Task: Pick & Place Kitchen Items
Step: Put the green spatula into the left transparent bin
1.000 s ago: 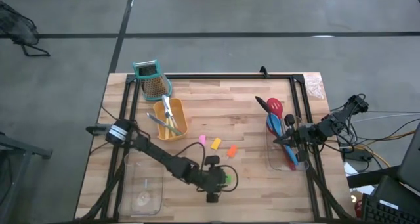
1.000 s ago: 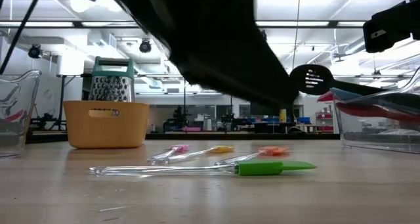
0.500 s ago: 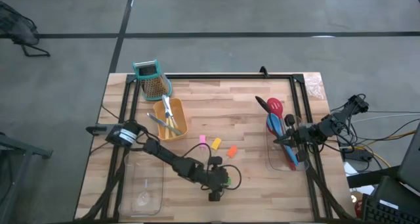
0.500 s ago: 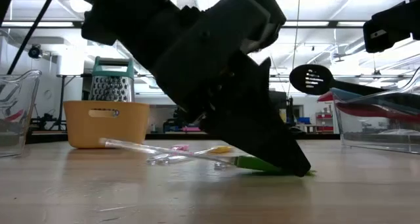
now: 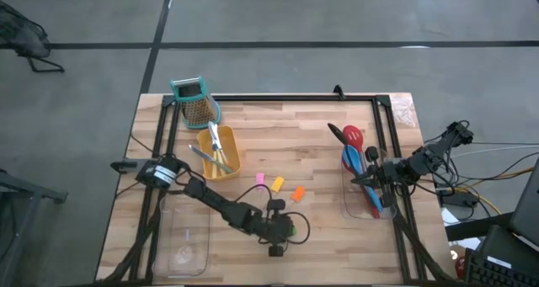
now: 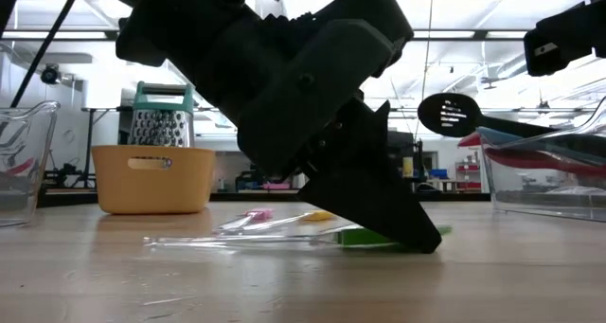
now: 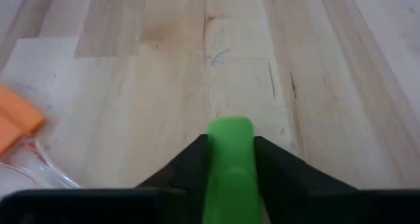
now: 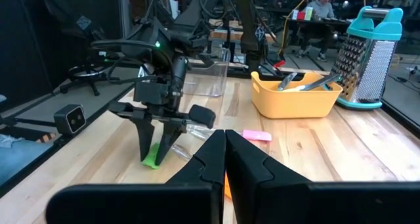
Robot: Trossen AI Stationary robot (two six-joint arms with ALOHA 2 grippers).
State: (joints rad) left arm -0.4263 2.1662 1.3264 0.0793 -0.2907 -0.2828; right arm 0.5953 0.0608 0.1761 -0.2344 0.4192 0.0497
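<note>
Green-tipped tool (image 7: 228, 165) between left hand (image 5: 287, 229) fingers, near table's (image 5: 337, 245) front edge

Green-tipped clear-handled spatula (image 6: 365, 236) flat on the wood, between the left tool's (image 7: 230, 159) fingers.

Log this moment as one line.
left hand: down on table, straddling green tool | right hand: shut, over clear tray | tool on table

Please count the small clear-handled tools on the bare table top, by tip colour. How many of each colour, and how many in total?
pink tool: 1
yellow tool: 1
orange tool: 1
green tool: 1
Total: 4
</note>
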